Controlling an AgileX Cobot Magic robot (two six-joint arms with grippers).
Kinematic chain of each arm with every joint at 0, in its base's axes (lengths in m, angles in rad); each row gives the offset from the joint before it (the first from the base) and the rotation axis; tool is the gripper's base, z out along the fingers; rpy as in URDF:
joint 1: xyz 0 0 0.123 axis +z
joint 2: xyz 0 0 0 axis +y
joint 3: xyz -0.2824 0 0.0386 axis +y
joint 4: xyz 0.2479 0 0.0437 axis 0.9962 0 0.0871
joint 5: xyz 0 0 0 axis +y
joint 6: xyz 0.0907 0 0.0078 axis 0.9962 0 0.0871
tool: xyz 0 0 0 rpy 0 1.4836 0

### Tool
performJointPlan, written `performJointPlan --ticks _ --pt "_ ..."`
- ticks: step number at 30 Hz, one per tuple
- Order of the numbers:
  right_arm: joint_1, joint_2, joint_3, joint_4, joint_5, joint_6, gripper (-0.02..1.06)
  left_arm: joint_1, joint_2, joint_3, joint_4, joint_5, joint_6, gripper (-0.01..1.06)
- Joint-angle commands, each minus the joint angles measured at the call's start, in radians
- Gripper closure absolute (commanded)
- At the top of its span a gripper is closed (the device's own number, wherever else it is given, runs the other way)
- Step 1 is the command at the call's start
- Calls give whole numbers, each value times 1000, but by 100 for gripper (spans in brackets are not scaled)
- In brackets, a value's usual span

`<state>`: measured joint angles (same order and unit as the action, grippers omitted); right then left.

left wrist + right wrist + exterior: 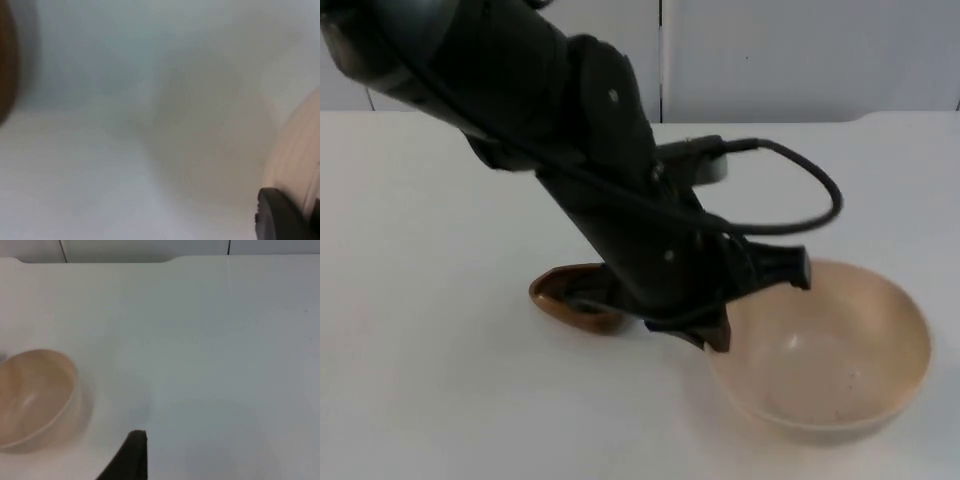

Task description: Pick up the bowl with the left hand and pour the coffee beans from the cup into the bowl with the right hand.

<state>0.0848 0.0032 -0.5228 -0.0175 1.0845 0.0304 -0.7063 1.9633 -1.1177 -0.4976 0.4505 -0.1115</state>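
While left gripper (720, 335) sits low at near rim of beige bowl (830, 355) toward tabletop's front edge, fingers shut, right gripper (131, 457) waiting apart, finger state unclear, brown cup (575, 300) just beside, bowl unlifted, pour pending

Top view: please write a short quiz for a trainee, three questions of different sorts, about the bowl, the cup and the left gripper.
1. True or false: the bowl is full of coffee beans.
2. Where is the left gripper? A) at the bowl's rim B) above the cup C) at the partition wall
3. Fill in: the cup's colour is ____.
Key: 1 false; 2 A; 3 brown.
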Motion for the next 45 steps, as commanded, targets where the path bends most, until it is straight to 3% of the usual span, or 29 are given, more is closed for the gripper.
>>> performJointPlan --ticks 1,7,11,13,15,18,26,37,45 --pt "-5 -3 7 -5 -7 -5 -1 23 -29 -4 11 16 -10 105" --pt "-5 -3 7 -5 -7 -5 -1 89 -120 -4 116 100 -68 105" --pt "-5 -3 7 -5 -7 -5 -1 102 -203 -4 363 199 -250 105" --pt "-5 -3 7 -5 -7 -5 -1 102 -212 -4 403 212 -282 105" --pt "-5 -3 7 -5 -7 -5 -1 102 -253 -4 541 277 -424 105" --pt "-5 -3 7 -5 -7 -5 -1 102 -291 -2 626 317 -483 105" --pt "-5 -3 7 -5 -7 -5 -1 116 -393 61 628 327 -488 105" --pt "-5 -3 7 -5 -7 -5 -1 262 -507 267 509 321 -488 105" --pt "-5 -3 7 -3 -7 -5 -1 266 -601 402 451 268 -510 105"
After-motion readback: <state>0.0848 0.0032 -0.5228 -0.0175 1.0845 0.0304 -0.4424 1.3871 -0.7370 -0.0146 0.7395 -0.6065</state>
